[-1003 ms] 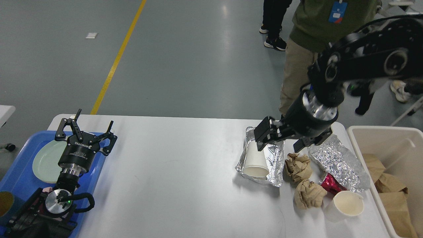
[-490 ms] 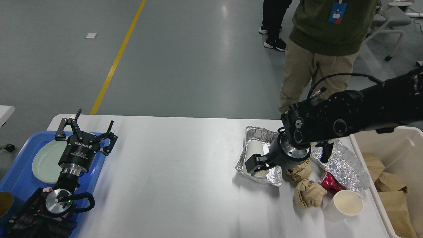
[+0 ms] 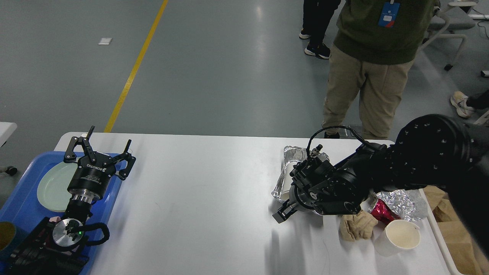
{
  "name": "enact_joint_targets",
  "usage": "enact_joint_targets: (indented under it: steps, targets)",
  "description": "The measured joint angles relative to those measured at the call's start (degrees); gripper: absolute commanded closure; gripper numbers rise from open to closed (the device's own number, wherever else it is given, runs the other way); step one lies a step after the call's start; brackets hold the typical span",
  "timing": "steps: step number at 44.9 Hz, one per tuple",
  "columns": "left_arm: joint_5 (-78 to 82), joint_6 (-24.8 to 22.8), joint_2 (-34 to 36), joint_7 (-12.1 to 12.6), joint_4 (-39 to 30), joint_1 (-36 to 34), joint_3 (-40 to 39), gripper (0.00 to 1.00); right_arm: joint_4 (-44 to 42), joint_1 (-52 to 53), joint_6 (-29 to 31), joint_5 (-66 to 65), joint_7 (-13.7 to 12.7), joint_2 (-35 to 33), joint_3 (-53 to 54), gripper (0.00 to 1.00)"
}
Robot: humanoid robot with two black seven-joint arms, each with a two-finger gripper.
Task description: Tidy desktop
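Observation:
The white desktop [image 3: 198,198] holds a cluster of rubbish at its right end. A foil tray [image 3: 295,156] lies there with a white cup [image 3: 284,187] on its side in it, both largely covered by my right arm. My right gripper [image 3: 282,214] is low at the tray's near left corner; only one dark finger shows, so its state is unclear. Beside it are a crumpled brown paper ball [image 3: 355,227], a red foil wrapper [image 3: 380,212], crumpled foil [image 3: 405,200] and an upright white paper cup [image 3: 399,236]. My left gripper [image 3: 107,143] stands open and empty over the blue tray.
A blue tray [image 3: 23,202] with a pale green plate [image 3: 53,187] sits at the left end. A beige bin [image 3: 439,240] with brown paper bags stands off the right edge. A person [image 3: 366,76] stands just beyond the far right edge of the table.
My right arm has swung down and toward me; its gripper went from above the foil tray to the tray's near left corner. The arm now hides one paper ball. The left arm stayed still.

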Motion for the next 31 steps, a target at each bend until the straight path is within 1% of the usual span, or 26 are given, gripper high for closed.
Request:
enact_joint_targets:
  steps: [17,31]
  targets:
    - [0.00,0.00,0.00,0.00,0.00,0.00,0.02,0.04,-3.36,-3.67,0.23,-2.20,0.01,1.80,-0.25,0.08]
    - [0.00,0.00,0.00,0.00,0.00,0.00,0.01,0.04,-2.50,-2.44,0.26,-1.84,-0.01,1.20,-0.08,0.06]
